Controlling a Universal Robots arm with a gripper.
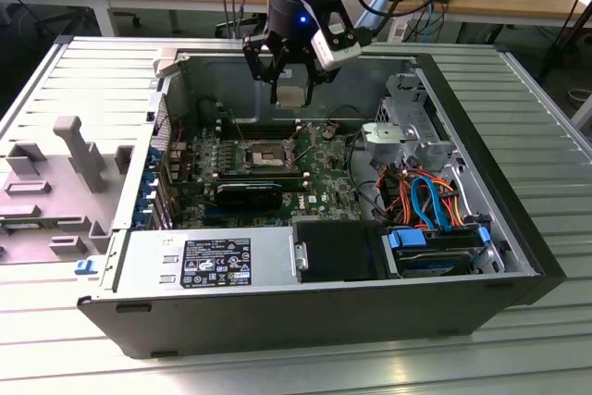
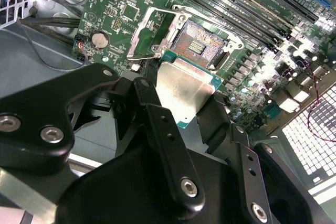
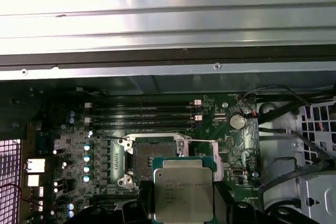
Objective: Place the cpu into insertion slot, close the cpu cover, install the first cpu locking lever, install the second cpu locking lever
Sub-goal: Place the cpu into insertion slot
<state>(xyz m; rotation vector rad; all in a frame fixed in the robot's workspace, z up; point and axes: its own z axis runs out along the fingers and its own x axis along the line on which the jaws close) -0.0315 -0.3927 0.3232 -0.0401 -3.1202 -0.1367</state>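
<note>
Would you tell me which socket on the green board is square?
The insertion slot, with dark centre and shiny rim, showing past the cpu held in the gripper; the black memory slots are long and narrow.

no text, number or sign can be read, except the white "DELL" on the green motherboard in the exterior view.

- exterior view: a black label (image 1: 216,263) with white print sits on the grey power supply (image 1: 148,261); its lines are too small to make out.
- first wrist view: faint engraved lines cross the cpu (image 3: 182,193) top, illegible.
- first wrist view: white markings on the green motherboard (image 3: 226,129) are likewise illegible.
</note>
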